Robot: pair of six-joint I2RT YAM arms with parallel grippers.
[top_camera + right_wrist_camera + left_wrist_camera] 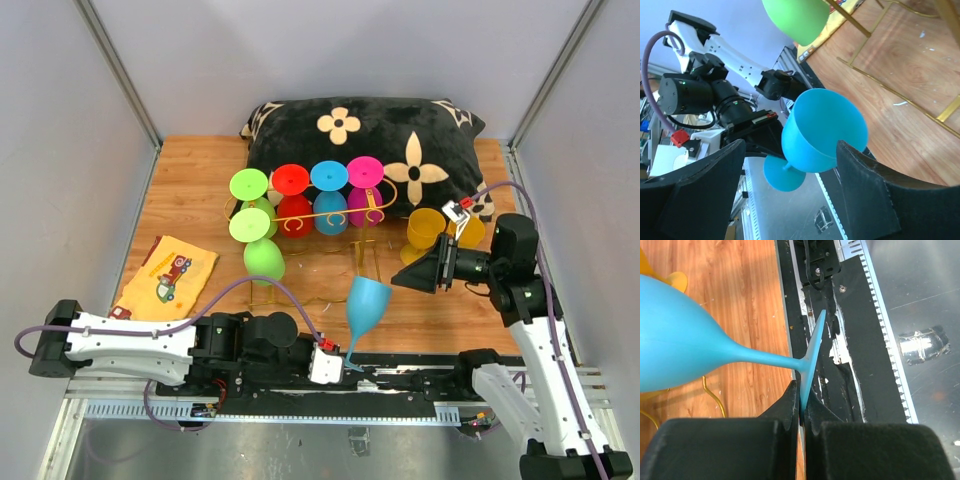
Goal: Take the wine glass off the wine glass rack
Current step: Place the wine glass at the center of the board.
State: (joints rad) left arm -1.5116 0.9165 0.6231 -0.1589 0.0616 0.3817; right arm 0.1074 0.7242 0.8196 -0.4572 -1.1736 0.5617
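Observation:
My left gripper (345,362) is shut on the base disc of a light blue wine glass (367,300) and holds it tilted over the table's near edge, bowl up and away. In the left wrist view the fingers (790,405) pinch the thin blue base (812,347). My right gripper (415,272) is open, and its jaws stand just short of the blue bowl (825,130) without touching it. The gold wire wine glass rack (335,215) stands in front of the pillow with green, red, blue and magenta glasses hanging on it.
A black flowered pillow (370,135) lies at the back. Two yellow glasses (425,228) stand right of the rack. A green glass (262,258) hangs at the rack's near left. A yellow cloth (165,272) lies at the left.

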